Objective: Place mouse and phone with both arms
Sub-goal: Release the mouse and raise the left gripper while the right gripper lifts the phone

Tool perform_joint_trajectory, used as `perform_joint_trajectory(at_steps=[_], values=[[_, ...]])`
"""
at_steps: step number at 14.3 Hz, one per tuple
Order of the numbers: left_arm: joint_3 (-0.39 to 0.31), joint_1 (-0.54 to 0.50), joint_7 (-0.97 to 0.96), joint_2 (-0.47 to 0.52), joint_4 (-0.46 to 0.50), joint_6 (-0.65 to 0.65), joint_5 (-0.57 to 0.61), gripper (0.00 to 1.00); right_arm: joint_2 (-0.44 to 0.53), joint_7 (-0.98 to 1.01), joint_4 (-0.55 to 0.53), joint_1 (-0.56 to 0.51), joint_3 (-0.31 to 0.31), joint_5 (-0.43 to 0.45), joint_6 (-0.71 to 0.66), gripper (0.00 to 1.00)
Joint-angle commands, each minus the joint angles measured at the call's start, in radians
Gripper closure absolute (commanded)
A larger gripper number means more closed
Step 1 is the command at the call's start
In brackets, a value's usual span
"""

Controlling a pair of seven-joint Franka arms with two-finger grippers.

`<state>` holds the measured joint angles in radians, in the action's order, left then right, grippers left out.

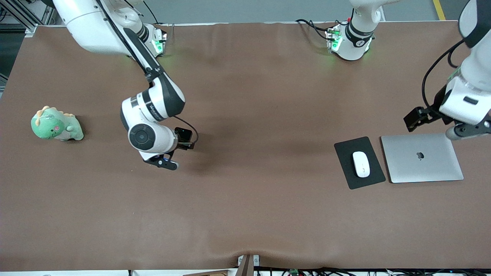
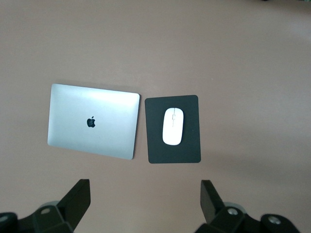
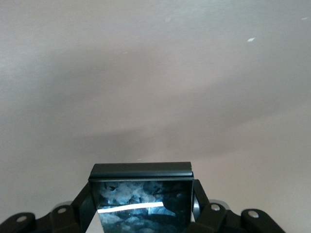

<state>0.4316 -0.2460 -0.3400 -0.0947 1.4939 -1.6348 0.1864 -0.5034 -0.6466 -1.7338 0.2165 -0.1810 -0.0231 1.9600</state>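
Two grippers: right gripper (image 1: 180,147), mid-tabletop, jaws clamping the phone (image 3: 142,196); left gripper (image 2: 143,204) released above the mouse (image 1: 361,164). Risk: an edge-held phone slipping during transit.

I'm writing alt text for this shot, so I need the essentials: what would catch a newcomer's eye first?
Probably the white mouse lying on a black pad beside a closed silver laptop toward the left arm's end of the table, with the open left gripper above them. Next, the right gripper holding the black phone over bare table near the middle. A green plush dinosaur sits alone at the right arm's end.
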Motion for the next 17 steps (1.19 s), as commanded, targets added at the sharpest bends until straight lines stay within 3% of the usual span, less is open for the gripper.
perform_joint_trajectory(at_steps=[1, 3, 5, 10, 14, 17], values=[[0.013, -0.021, 0.041, 0.046, 0.002, 0.035, -0.028, 0.0, 0.103, 0.138, -0.11, -0.109, -0.017, 0.003, 0.008, 1.0], [0.006, -0.022, 0.105, 0.056, -0.006, 0.036, -0.031, 0.0, 0.117, 0.179, -0.13, -0.147, -0.014, 0.006, 0.01, 1.0], [-0.048, -0.004, 0.177, 0.085, -0.009, 0.038, -0.054, 0.0, 0.12, 0.255, -0.151, -0.204, -0.014, 0.012, 0.014, 1.0], [-0.373, 0.265, 0.205, 0.116, -0.004, 0.116, -0.133, 0.0, 0.114, 0.401, -0.176, -0.327, -0.014, 0.029, 0.022, 1.0], [-0.395, 0.281, 0.203, 0.118, 0.003, 0.127, -0.148, 0.0, 0.109, 0.401, -0.262, -0.376, -0.014, 0.065, 0.135, 1.0], [-0.393, 0.277, 0.203, 0.105, 0.0, 0.116, -0.157, 0.0, 0.094, 0.441, -0.268, -0.414, -0.014, 0.069, 0.14, 1.0]])
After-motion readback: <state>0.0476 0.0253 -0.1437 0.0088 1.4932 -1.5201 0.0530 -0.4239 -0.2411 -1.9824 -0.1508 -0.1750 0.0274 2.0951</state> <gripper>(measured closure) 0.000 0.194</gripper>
